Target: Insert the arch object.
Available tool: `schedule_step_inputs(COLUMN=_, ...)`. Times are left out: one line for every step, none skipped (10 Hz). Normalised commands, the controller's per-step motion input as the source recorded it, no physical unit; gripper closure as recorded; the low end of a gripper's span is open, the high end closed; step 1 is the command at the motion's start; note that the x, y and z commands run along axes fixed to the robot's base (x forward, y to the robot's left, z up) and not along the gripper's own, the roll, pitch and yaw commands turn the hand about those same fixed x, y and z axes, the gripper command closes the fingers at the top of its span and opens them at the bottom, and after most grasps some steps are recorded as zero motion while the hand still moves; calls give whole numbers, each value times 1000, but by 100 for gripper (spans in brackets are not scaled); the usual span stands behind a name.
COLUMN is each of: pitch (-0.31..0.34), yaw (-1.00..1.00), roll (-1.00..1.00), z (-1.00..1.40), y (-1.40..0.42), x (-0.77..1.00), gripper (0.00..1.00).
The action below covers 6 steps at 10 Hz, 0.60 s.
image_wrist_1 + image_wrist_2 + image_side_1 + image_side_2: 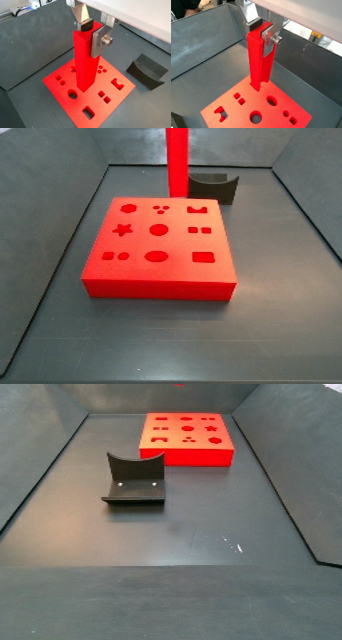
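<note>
My gripper (91, 35) is shut on the top of the arch object (84, 60), a tall red bar that hangs upright; both show in the wrist view too, gripper (262, 36) and bar (258, 62). Its lower end is over the red block (73, 107) with shaped holes, near the block's middle. I cannot tell whether it touches the block. In a side view the bar (177, 163) stands over the far edge of the block (160, 278), close to the arch-shaped cutout (202, 207). The gripper itself is out of both side views.
The dark fixture (147, 70) stands on the floor beside the block, also in both side views (214, 186) (134, 479). Grey walls enclose the floor (174, 534). The block sits at the far end in a side view (187, 439).
</note>
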Motion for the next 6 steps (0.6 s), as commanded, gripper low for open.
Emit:
schedule_step_inputs(pitch=0, yaw=-414, roll=73, z=-60, y=143, x=203, gripper=100)
schedule_step_inputs(pitch=0, yaw=-657, roll=69, z=-54, y=303, x=280, gripper=100)
schedule_step_inputs(pitch=0, yaw=-663, roll=54, z=-17, y=306, x=274, gripper=100)
schedule_step_inputs(pitch=1, yaw=-689, roll=47, z=0, y=283, x=283, gripper=100)
schedule_step_inputs(pitch=0, yaw=-743, roll=53, z=0, y=231, x=266, gripper=100)
schedule_step_inputs(pitch=0, yaw=-791, roll=50, z=0, y=191, x=209, gripper=100)
